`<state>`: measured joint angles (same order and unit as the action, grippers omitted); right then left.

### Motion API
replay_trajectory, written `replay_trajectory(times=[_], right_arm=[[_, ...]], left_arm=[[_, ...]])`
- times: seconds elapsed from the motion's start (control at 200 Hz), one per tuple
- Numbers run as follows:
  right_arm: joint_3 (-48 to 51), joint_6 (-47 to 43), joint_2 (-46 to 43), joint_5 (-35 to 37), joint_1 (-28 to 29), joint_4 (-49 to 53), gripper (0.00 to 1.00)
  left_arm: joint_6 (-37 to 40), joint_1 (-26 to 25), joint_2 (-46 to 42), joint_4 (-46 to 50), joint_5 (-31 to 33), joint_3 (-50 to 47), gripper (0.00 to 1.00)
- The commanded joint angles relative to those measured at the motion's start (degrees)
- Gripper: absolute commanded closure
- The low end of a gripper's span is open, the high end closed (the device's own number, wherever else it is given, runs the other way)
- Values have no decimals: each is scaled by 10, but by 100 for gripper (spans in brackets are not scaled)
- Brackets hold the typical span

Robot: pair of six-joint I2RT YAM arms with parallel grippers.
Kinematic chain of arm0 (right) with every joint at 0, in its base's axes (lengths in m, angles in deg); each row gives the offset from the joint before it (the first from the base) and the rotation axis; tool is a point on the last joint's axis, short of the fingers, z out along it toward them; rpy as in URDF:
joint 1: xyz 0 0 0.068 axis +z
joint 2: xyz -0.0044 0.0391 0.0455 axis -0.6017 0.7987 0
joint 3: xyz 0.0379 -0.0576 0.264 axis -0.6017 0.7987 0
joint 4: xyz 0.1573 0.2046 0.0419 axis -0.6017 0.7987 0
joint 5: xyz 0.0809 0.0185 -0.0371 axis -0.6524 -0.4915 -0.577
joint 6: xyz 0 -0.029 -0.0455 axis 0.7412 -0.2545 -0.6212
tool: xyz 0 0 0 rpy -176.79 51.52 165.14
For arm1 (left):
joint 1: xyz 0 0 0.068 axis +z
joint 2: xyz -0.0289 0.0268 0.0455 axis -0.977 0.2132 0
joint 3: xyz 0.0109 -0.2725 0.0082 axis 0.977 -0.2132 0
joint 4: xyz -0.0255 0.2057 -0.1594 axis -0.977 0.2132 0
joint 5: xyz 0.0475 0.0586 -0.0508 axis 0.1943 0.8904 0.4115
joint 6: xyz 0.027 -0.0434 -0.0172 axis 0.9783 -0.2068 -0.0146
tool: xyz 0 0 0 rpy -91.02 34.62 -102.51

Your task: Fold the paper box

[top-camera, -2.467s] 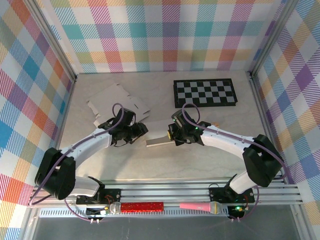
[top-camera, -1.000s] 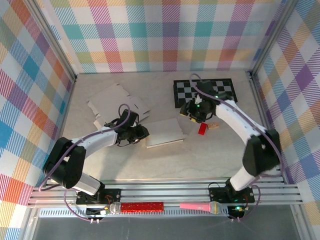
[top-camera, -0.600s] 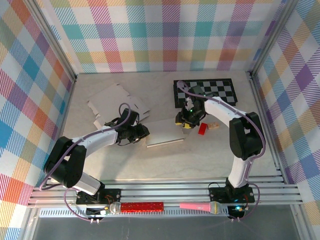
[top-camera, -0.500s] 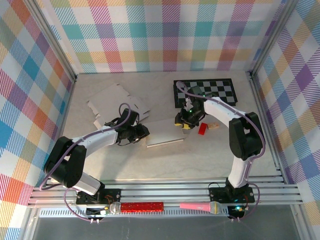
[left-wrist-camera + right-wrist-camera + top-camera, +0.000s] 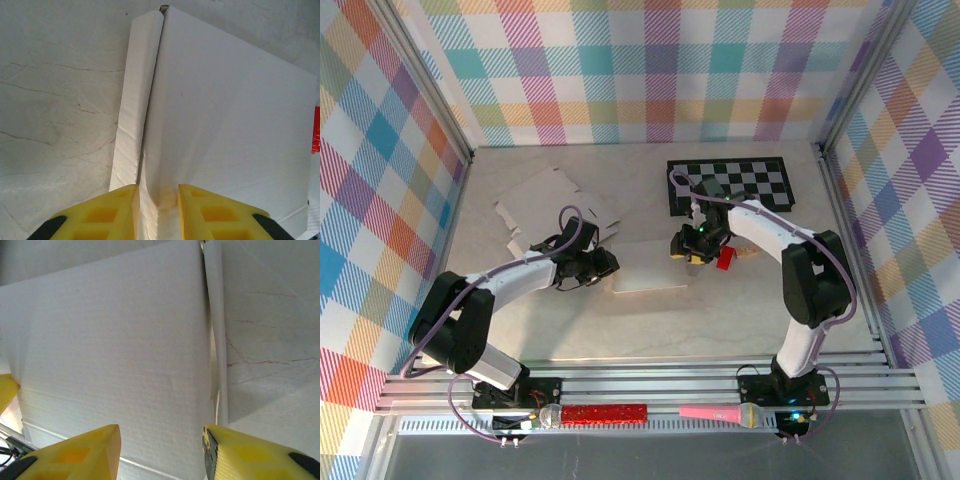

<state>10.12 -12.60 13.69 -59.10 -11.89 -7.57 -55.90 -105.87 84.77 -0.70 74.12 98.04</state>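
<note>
The white paper box (image 5: 650, 268) lies flat in the middle of the table (image 5: 720, 330), right between the two grippers. The left gripper (image 5: 598, 268) is at the left end of the box. Its yellow fingers (image 5: 120, 212) are partly open over the edge of the box, not pinching it, just where a thin side flap meets the big flat top. The right gripper (image 5: 692, 250) is at the far right corner of the box. Its fingers (image 5: 75, 452) are spread apart, and the big white face of the box shows in the gap between them. I cannot tell if they squeeze it. A red block (image 5: 725, 258) sits just beside the right gripper, and a small wooden block (image 5: 747, 250) is next to that. A checkered board (image 5: 730, 185) lies behind them. Some flat cardboard (image 5: 550, 205) lies behind the left gripper.
</note>
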Motion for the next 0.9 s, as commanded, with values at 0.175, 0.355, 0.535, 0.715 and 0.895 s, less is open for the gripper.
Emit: replay_trajectory(times=[0.175,0.355,0.535,0.715,0.895], right_arm=[[31,-12,8,-18,1,-5,57],[34,-13,13,-9,3,5,62],[30,-33,11,26,5,25,54],[22,-51,29,23,8,27,51],[23,-50,51,25,13,18,52]], left_arm=[[8,2,6,13,-4,10,75],[14,3,12,31,1,13,78],[39,1,12,101,33,32,70],[42,0,19,102,28,37,65],[46,0,19,100,25,42,59]])
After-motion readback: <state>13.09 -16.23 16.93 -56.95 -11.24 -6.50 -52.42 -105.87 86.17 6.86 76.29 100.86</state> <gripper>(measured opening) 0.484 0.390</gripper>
